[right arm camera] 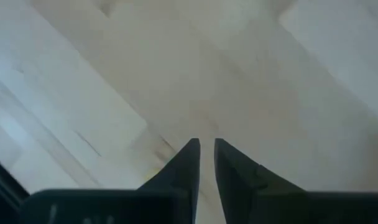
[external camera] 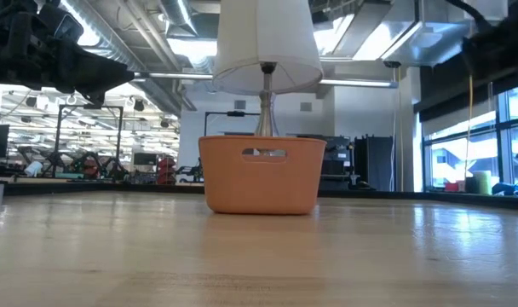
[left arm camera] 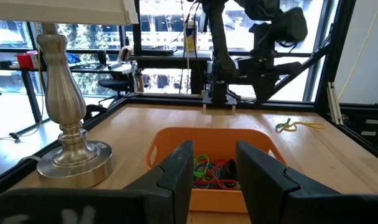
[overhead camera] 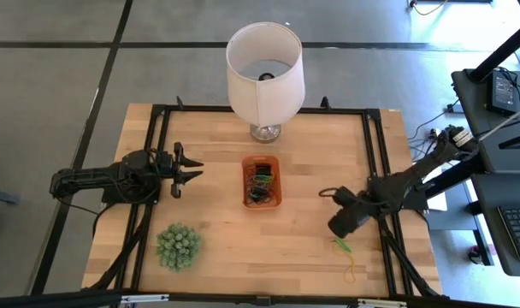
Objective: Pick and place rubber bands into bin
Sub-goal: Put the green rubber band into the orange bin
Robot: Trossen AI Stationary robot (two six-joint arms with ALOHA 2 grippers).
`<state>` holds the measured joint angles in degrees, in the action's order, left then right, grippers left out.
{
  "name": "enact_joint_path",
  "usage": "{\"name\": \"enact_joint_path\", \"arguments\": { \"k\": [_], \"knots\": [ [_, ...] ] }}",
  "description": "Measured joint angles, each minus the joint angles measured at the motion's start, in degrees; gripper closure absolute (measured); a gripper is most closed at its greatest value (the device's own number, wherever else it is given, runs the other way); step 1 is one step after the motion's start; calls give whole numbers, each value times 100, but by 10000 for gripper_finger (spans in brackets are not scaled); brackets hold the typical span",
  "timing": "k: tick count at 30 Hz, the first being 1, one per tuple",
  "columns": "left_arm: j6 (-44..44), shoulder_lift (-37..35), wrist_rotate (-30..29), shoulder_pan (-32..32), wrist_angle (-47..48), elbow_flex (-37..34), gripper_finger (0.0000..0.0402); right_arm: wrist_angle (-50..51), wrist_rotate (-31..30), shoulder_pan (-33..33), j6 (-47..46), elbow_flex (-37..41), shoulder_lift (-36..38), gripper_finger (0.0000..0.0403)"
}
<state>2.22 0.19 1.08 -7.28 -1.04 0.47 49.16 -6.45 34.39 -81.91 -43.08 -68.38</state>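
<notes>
High view, bin (overhead camera: 245, 183) mid-table, bare wood around, loose rubber bands (overhead camera: 343, 248) near edge

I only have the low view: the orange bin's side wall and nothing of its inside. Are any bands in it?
Observer: Yes. From above, the bin holds a tangle of rubber bands, green and red among them.
Operator: Any loose ones on the table?
Observer: Two, near the front right corner: a green band and a yellow band.
Operator: Where are the grippers?
Observer: The right gripper is low over bare wood, close beside the green band. The left gripper waits open on the bin's other side.
</notes>
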Motion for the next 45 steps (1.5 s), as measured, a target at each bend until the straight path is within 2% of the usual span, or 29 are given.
{"name": "enact_joint_path", "arguments": {
  "k": [6, 13, 20, 26, 31, 38, 45],
  "knots": [
    [0, 0, 0, 1, -2, 0, 288, -323, -115, 497, -638, 323, -63, 344],
    [0, 0, 0, 1, -7, 0, 288, -1272, -207, 778, -1132, 753, -158, 294],
    [0, 0, 0, 1, -6, 0, 288, -1780, 117, 828, -1257, 861, -807, 252],
    [0, 0, 1, 2, -5, 0, 288, -2080, 536, 826, -1222, 818, -1355, 246],
    [1, 2, 0, 2, -31, 0, 288, -2024, 611, 873, -1211, 803, -1550, 277],
    [0, 2, 0, 2, -42, 0, 288, -1915, 668, 890, -1151, 823, -1559, 390],
    [0, 2, 0, 0, -42, 0, 288, -1803, 232, 915, -1084, 857, -1236, 394]
  ]
}}
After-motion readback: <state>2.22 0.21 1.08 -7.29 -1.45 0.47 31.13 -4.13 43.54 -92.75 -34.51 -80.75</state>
